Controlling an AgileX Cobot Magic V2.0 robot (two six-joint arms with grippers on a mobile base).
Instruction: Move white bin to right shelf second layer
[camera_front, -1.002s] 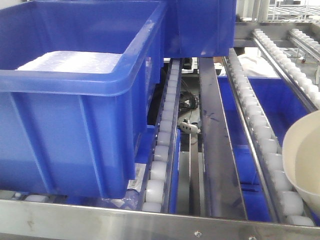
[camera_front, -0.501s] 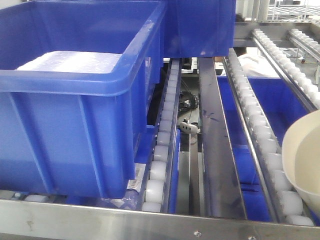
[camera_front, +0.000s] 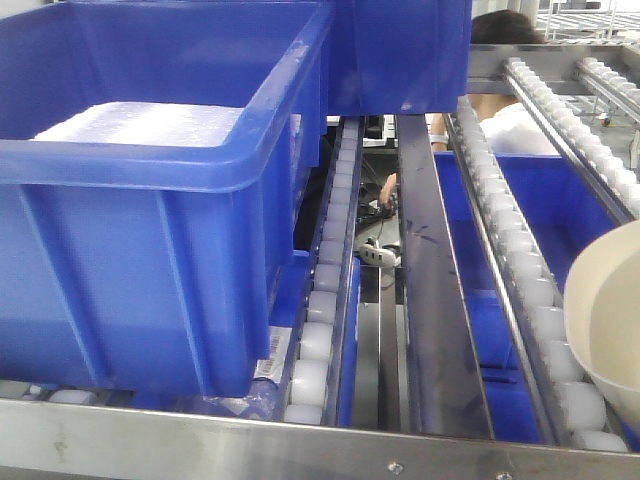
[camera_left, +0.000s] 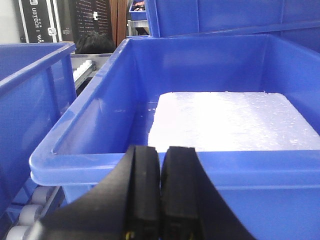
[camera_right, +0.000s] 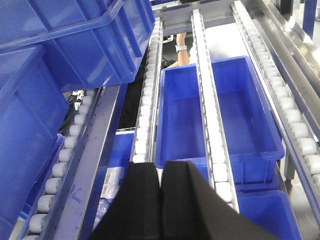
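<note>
The white bin (camera_front: 606, 312) shows only in part at the right edge of the front view, its cream side over the front end of a roller lane (camera_front: 521, 268) of the shelf level. Neither gripper appears in that view. My left gripper (camera_left: 161, 154) is shut and empty, right in front of the near rim of a blue crate (camera_left: 210, 165). My right gripper (camera_right: 161, 167) is shut and empty, above the roller lanes (camera_right: 210, 125). The bin is not in either wrist view.
A large blue crate (camera_front: 150, 200) holding a white foam slab (camera_front: 140, 122) fills the left lanes, with another blue crate (camera_front: 400, 55) behind it. A grey steel rail (camera_front: 428, 270) runs between lanes. Blue crates (camera_right: 220, 115) sit on the level below. A person (camera_front: 505, 30) is behind the rack.
A person's head and hand have come into view behind the rack in the front view. The white bin and the crates have not moved.
</note>
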